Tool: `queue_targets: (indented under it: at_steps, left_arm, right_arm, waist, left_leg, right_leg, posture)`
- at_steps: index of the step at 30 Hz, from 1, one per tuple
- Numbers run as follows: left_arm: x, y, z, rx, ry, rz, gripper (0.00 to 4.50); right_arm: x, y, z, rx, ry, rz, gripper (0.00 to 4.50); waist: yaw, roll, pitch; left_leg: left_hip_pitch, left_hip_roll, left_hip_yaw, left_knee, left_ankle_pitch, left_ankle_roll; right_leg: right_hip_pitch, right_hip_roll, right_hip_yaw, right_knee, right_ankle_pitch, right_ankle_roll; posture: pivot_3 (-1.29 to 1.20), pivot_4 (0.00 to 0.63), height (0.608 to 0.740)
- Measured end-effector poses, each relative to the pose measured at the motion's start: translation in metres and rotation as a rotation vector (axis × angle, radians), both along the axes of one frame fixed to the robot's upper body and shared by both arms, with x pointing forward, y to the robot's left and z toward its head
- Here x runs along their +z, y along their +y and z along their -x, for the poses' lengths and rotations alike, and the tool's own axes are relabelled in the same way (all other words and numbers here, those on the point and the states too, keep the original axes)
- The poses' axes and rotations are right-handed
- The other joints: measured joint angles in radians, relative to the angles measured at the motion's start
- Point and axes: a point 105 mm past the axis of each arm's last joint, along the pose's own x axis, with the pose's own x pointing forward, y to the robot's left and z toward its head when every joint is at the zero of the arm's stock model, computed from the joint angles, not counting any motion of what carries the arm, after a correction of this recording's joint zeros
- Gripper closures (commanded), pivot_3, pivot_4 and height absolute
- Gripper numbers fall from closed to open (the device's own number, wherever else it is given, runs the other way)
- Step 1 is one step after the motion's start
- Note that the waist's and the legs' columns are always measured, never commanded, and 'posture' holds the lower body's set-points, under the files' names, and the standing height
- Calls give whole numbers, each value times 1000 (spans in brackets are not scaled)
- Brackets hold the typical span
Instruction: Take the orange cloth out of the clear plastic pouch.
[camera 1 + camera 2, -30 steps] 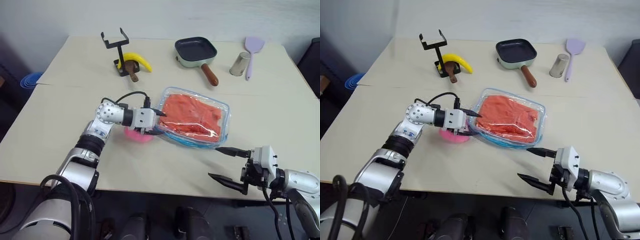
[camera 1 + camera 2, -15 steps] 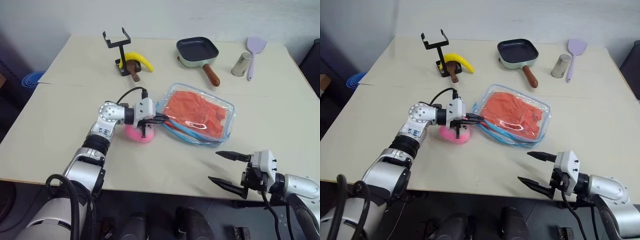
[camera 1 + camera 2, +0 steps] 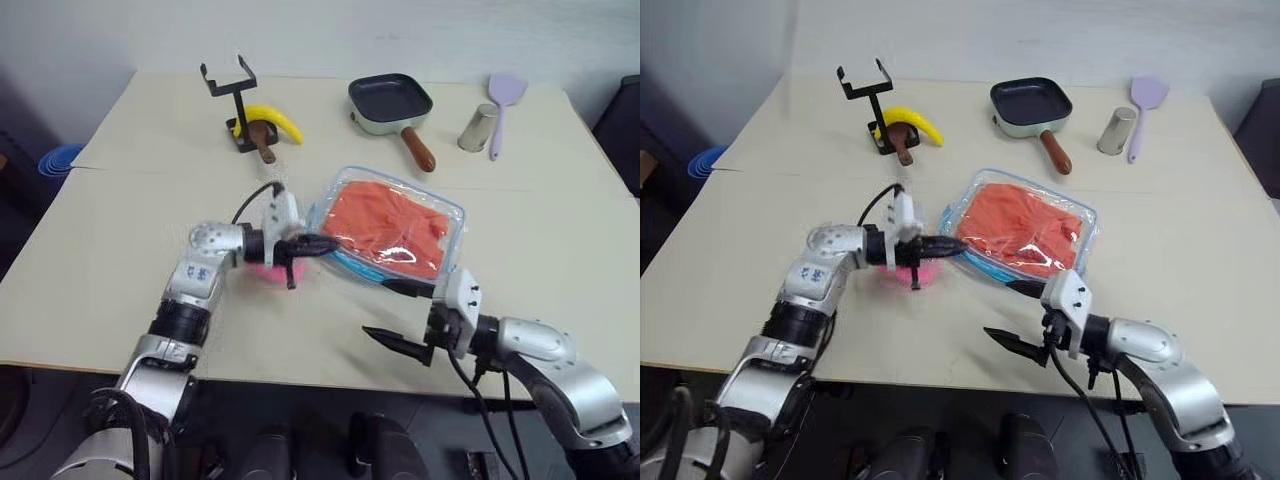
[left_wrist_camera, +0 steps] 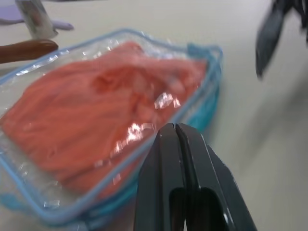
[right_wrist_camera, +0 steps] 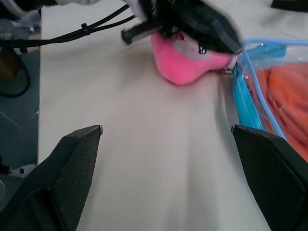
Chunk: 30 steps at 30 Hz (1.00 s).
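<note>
The clear plastic pouch (image 3: 446,222) with light blue edging lies mid-table, and the orange cloth (image 3: 385,220) is folded inside it. Its pink plush charm (image 3: 262,268) rests on the table by the pouch's left end. My left gripper (image 3: 318,243) is shut, its tips at that left end; in the left wrist view the fingertips (image 4: 169,132) press together over the blue edging (image 4: 206,94) with nothing visible between them. My right gripper (image 3: 376,307) stands wide open just in front of the pouch, a little above the table. The right wrist view shows the charm (image 5: 186,65) and the pouch's edge (image 5: 244,98) ahead.
At the back of the table stand a black phone stand (image 3: 229,88), a banana (image 3: 276,122), a dark square pan (image 3: 390,100) with a brown handle, a metal cup (image 3: 478,128) and a purple spatula (image 3: 503,96). A blue object (image 3: 55,160) sits beyond the table's left edge.
My right arm has swung left, close to the pouch's front edge, jaws still wide. My left gripper has shut at the pouch's left end and rolled its wrist; the pouch has shifted slightly.
</note>
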Motion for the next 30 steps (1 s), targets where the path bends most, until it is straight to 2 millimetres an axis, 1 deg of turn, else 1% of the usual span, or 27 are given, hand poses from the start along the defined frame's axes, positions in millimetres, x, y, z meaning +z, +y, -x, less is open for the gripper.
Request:
queue_targets:
  at_steps: [2, 4, 5, 7, 8, 9, 10, 12, 14, 18, 22, 24, 27, 29, 30]
  left_arm:
    - [2, 7, -2, -7, -77, -29, 3309]
    - [5, 8, -5, -27, -137, -54, 2672]
    - [6, 7, -7, -45, -174, -78, 2353]
    - [6, 7, -11, -54, -221, -115, 1787]
    - [5, 6, -15, -65, -255, -145, 1498]
    - [4, 5, -16, -73, -273, -158, 1286]
    - [3, 4, -18, -82, -292, -175, 1286]
    - [0, -1, -23, -83, -306, -188, 1286]
    - [-3, -9, -27, -90, -316, -192, 1286]
    - [3, -28, -35, -88, -341, -175, 1286]
    - [6, -30, -42, -61, -373, -196, 2147]
    - [4, -29, -44, -44, -366, -200, 2765]
    - [4, -33, -45, -46, -356, -200, 3670]
    - [5, -36, -46, -40, -371, -205, 4349]
    - [6, -37, -47, -34, -377, -207, 4472]
  right_arm:
    - [5, -4, 5, 11, -41, -35, 0]
    - [10, -15, 8, -5, -88, -42, 0]
    - [13, -25, 11, -29, -125, -43, 0]
    - [13, -41, 12, -80, -158, -36, 0]
    - [8, -54, 15, -122, -158, -25, 0]
    - [3, -60, 17, -141, -151, -12, 0]
    - [-3, -67, 21, -160, -134, 1, 0]
    - [-11, -72, 25, -175, -118, 16, 0]
    - [-11, -72, 27, -176, -129, 21, 0]
    - [-12, -72, 28, -190, -140, 20, 0]
    - [-13, -72, 29, -205, -133, 14, 0]
    - [-14, -72, 29, -212, -129, 13, 0]
    - [-14, -72, 29, -216, -130, 12, 0]
    - [-13, -72, 28, -219, -136, 10, 0]
    - [-12, -72, 27, -221, -142, 9, 0]
  waist:
    - [7, 0, 0]
    - [13, 0, 0]
    - [16, 0, 0]
    - [19, 0, 0]
    - [23, 0, 0]
    - [25, 0, 0]
    - [24, 0, 0]
    - [23, 0, 0]
    - [19, 0, 0]
    - [19, 0, 0]
    - [18, 0, 0]
    - [19, 0, 0]
    - [19, 0, 0]
    - [19, 0, 0]
    - [19, 0, 0]
  left_leg:
    - [-3, -1, -3, 3, 0, 1]
    - [-7, -1, -5, 7, -2, 3]
    - [-10, -2, -6, 9, -2, 3]
    - [-10, -2, -6, 10, -2, 4]
    - [-11, -3, -6, 10, -2, 4]
    - [-11, -3, -6, 10, -2, 5]
    - [-11, -3, -6, 10, -2, 5]
    - [-11, -3, -5, 10, -2, 6]
    - [-10, -3, -3, 11, -2, 6]
    - [-10, -3, -4, 11, -2, 6]
    - [-10, -3, -3, 11, -2, 6]
    - [-10, -3, -3, 11, -2, 6]
    - [-10, -3, -3, 11, -2, 6]
    - [-10, -3, -3, 11, -2, 6]
    - [-10, -3, -3, 11, -2, 6]
  right_leg:
    - [0, -1, -3, -1, 0, 0]
    - [-1, -1, -5, -1, 0, 1]
    - [-2, 0, -6, -1, 1, 2]
    - [-2, 1, -7, -1, 1, 2]
    - [-2, 2, -8, -1, 1, 2]
    - [-2, 2, -8, -1, 1, 2]
    - [-2, 2, -8, -1, 1, 2]
    - [-2, 2, -9, -1, 2, 3]
    - [-2, 2, -9, 0, 2, 4]
    - [-2, 2, -9, 1, 2, 4]
    - [-2, 2, -10, 1, 2, 4]
    - [-2, 2, -10, 1, 2, 4]
    - [-2, 2, -11, 1, 2, 4]
    - [-2, 2, -11, 1, 2, 4]
    - [-2, 2, -11, 1, 2, 4]
  posture:
    - [0, 150, 740]
    - [0, 150, 740]
    - [0, 150, 740]
    - [0, 150, 740]
    - [0, 150, 740]
    - [0, 150, 740]
    - [0, 150, 740]
    - [0, 150, 740]
    - [0, 150, 740]
    - [0, 150, 740]
    - [0, 150, 740]
    - [0, 150, 740]
    - [0, 150, 740]
    - [0, 150, 740]
    - [0, 150, 740]
